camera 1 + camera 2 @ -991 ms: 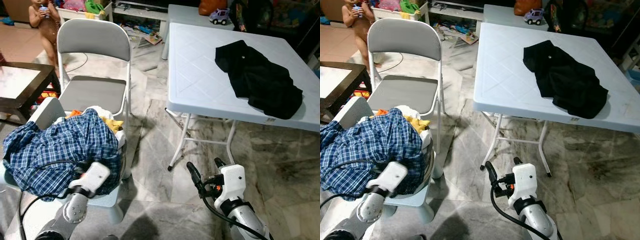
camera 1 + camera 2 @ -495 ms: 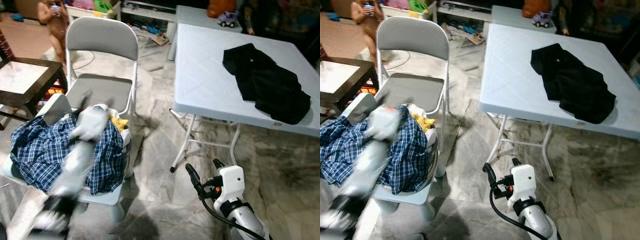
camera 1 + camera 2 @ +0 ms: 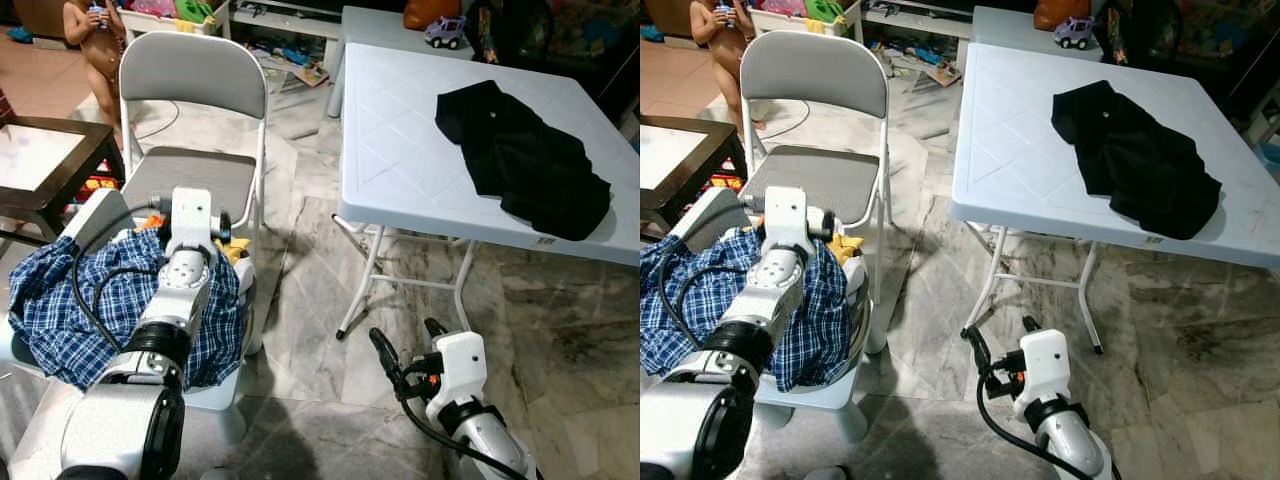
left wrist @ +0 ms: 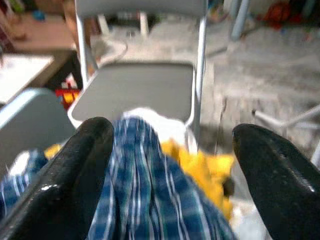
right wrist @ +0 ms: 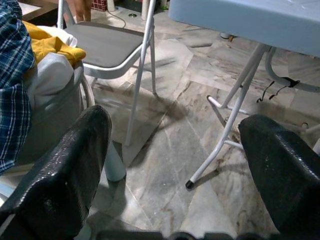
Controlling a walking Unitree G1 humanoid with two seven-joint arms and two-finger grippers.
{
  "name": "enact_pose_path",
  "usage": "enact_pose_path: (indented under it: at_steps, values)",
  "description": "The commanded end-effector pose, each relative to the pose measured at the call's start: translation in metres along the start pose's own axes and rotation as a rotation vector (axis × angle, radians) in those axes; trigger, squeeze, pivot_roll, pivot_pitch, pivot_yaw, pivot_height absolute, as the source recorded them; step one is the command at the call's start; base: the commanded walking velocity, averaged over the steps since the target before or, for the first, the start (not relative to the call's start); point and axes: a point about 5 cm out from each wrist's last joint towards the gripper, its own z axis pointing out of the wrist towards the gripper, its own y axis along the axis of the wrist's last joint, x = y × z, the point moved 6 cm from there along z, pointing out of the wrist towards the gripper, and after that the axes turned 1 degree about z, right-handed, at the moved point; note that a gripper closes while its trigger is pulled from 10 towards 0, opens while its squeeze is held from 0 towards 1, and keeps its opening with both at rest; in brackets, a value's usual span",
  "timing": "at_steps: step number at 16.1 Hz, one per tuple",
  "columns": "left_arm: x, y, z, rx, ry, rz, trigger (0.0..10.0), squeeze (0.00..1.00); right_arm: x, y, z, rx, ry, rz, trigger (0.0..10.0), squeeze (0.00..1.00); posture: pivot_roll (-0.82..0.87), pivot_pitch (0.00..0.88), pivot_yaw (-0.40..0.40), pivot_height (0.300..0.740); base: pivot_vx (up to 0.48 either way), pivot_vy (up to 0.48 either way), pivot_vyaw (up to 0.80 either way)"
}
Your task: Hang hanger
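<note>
Hanger hidden; left gripper (image 4: 170, 165) hovers, fingers apart, just above the blue plaid shirt (image 3: 60, 300); right gripper (image 5: 175, 165) hangs low, fingers spread.

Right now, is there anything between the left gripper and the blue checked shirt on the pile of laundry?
Nothing visible stands in the way. The left gripper hangs open directly over the blue checked shirt, and in the left wrist view the shirt's folds lie between the two black fingers. A yellow cloth lies beside the shirt, not over it.
</note>
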Motion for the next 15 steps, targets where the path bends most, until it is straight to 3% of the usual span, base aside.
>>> enact_pose_path:
  at_steps: [1,2,3,4,9,15]
  values:
    - [-0.005,-0.008,0.000,0.053,-0.006,0.009,10.0,0.00,-0.001,-0.002,-0.002,0.011,-0.009,-0.006,10.0,0.00,0.13,0.106,-0.130,0.740,0.000,0.000,0.00]
    - [-0.006,-0.015,0.000,0.092,-0.012,0.002,10.0,0.00,-0.001,-0.003,-0.002,0.012,-0.009,-0.007,10.0,0.00,0.13,0.104,-0.127,0.740,0.000,0.000,0.00]
    - [-0.006,-0.024,-0.001,0.130,-0.010,0.000,4.3,0.00,-0.001,-0.002,-0.002,0.012,-0.008,-0.009,10.0,0.00,0.13,0.101,-0.124,0.740,0.000,0.000,0.00]
    - [-0.006,-0.033,-0.003,0.163,-0.018,0.007,0.0,0.00,0.000,-0.002,-0.001,0.011,-0.007,-0.010,10.0,0.00,0.13,0.100,-0.121,0.740,0.000,0.000,0.00]
    - [-0.008,-0.054,-0.009,0.222,-0.036,0.014,0.0,0.00,0.020,0.011,-0.009,-0.023,0.152,0.098,10.0,0.00,0.12,0.096,-0.119,0.740,0.000,0.000,0.00]
    - [-0.006,-0.066,-0.014,0.230,-0.025,0.013,0.0,0.00,0.020,0.007,-0.009,0.005,0.163,0.088,10.0,0.00,0.13,0.110,-0.126,0.740,0.000,0.000,0.00]
